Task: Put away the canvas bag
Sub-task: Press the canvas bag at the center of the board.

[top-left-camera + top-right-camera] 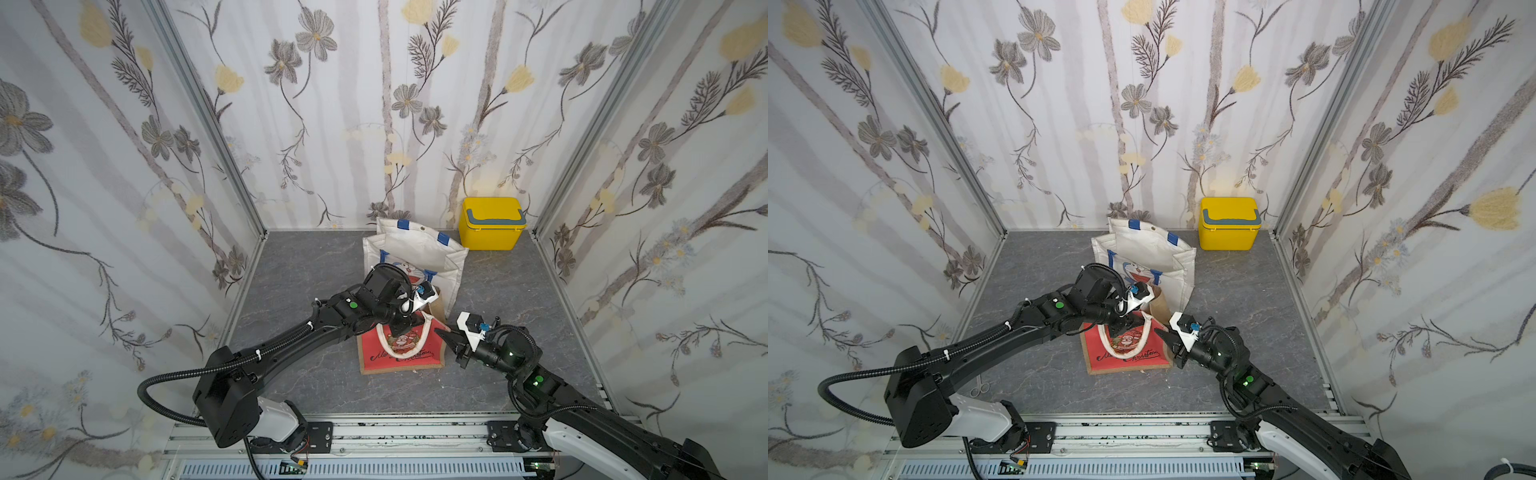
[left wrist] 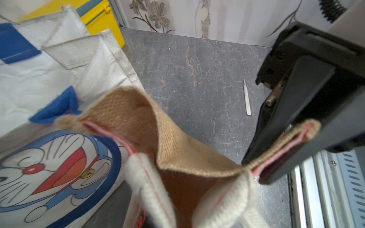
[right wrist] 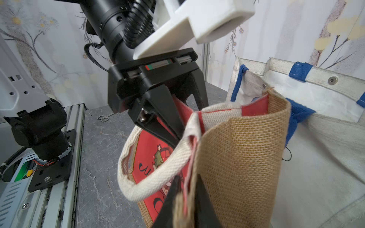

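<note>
Centre of the desk [image 1: 307,291]: the left arm [image 1: 291,336] stretches forward with its wrist bent down, left gripper [image 2: 280,154] fingers clamped on the canvas bag [image 1: 399,353] rim. The right arm [image 1: 540,382] comes in low from the side, right gripper [image 3: 185,197] fingers either side of the opposite rim seam, can't tell if squeezing. The canvas bag sits mid-desk, red print up, mouth gaping and touching the white cartoon tote [image 1: 419,249], which stands open just behind; a closed yellow box [image 1: 490,224] is in the far corner and scissors [image 1: 980,389] lie near the left base.
</note>
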